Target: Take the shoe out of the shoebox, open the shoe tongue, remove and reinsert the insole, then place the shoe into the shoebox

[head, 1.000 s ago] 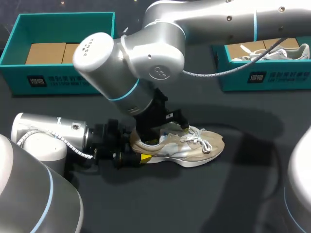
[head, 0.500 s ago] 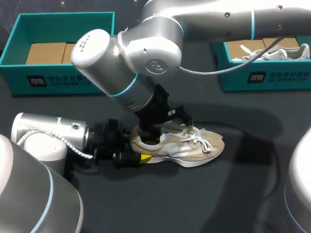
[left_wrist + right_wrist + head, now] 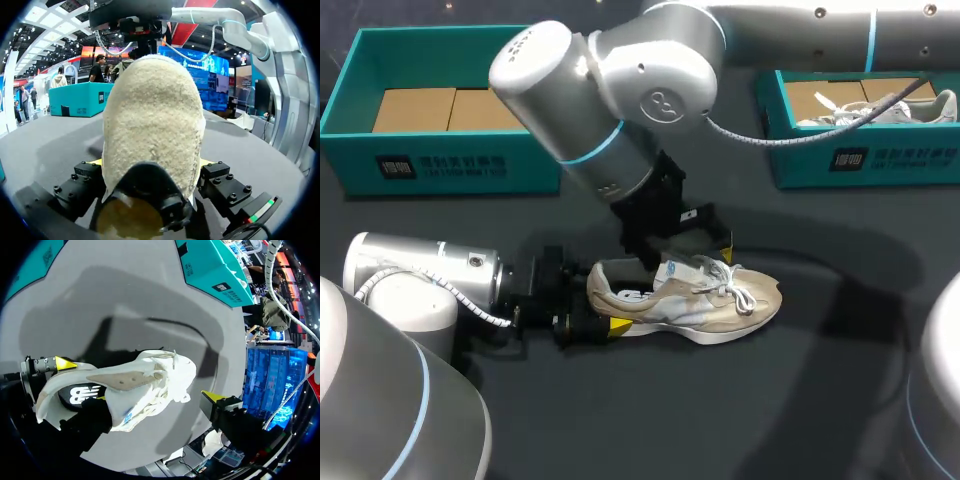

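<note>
**Beige sneaker held by the heel on the counter**

A low sneaker [image 3: 700, 300] of beige suede with silvery side panels, white laces and a pale sole is seen standing upright on its sole on the dark grey counter [image 3: 770, 400], outside both boxes. The heel is turned toward the left arm and the toe toward the robot's right. The heel is covered in fuzzy cream material, and a dark insole with a white mark is visible through the opening. The laces lie loose over the white tongue.

The heel is clamped from both sides by the left tool [image 3: 605, 305], which lies low on the counter. The right tool [image 3: 682, 248] is poised just above the shoe's opening, its yellow-tipped fingers spread wide, with nothing held.

A teal open shoebox [image 3: 450, 165] with brown cardboard inside is set well apart, behind the shoe.
</note>
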Available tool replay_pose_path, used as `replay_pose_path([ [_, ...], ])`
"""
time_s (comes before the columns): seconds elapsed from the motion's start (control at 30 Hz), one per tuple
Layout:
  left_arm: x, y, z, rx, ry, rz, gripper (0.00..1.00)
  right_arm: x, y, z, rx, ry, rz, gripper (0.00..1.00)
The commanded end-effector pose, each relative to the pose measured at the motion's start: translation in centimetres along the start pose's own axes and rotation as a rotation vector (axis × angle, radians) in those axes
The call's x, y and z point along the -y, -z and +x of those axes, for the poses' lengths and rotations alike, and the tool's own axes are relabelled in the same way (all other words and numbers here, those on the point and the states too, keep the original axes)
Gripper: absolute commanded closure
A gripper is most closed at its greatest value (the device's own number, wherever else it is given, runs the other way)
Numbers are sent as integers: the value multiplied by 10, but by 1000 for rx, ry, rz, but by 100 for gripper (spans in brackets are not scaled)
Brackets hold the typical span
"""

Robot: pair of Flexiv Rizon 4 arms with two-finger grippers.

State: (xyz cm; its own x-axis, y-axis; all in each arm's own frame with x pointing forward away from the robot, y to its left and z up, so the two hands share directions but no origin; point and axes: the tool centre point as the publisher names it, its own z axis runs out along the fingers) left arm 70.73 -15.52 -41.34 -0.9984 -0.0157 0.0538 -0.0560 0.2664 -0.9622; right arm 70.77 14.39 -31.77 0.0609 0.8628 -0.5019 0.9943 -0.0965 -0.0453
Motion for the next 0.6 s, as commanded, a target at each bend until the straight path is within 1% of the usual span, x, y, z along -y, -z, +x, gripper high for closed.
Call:
replay_pose_path([
  [0.03, -1, -3, 1, 3, 0, 0, 100, 7, 4, -6, -34, -503, -6, 9],
  [0.07, -1, -3, 1, 3, 0, 0, 100, 8, 6, -4, -43, -497, -5, 13],
  [0.17, -1, -3, 1, 3, 0, 0, 100, 11, 10, 2, -62, -479, -6, 14],
  [0.2, -1, -3, 1, 3, 0, 0, 100, 12, 11, 3, -64, -474, -6, 18],
  [0.27, -1, -3, 1, 3, 0, 0, 100, 14, 13, 4, -75, -459, -3, 30],
  [0.3, -1, -3, 1, 3, 0, 0, 100, 15, 14, 5, -79, -455, -3, 34],
  [0.33, -1, -3, 1, 3, 0, 0, 100, 16, 16, 5, -83, -447, -1, 36],
  [0.37, -1, -3, 1, 3, 0, 0, 100, 17, 17, 5, -85, -440, 0, 36],
  [0.4, -1, -3, 1, 3, 0, 0, 100, 18, 18, 5, -84, -434, 1, 39],
  [0.47, -1, -3, 1, 3, 0, 0, 100, 19, 19, 5, -81, -419, 6, 49],
  [0.5, -1, -3, 1, 3, 0, 0, 100, 20, 20, 4, -82, -411, 9, 52],
  [0.6, -1, -3, 1, 3, 0, 0, 100, 20, 22, 3, -96, -364, 25, 53],
])
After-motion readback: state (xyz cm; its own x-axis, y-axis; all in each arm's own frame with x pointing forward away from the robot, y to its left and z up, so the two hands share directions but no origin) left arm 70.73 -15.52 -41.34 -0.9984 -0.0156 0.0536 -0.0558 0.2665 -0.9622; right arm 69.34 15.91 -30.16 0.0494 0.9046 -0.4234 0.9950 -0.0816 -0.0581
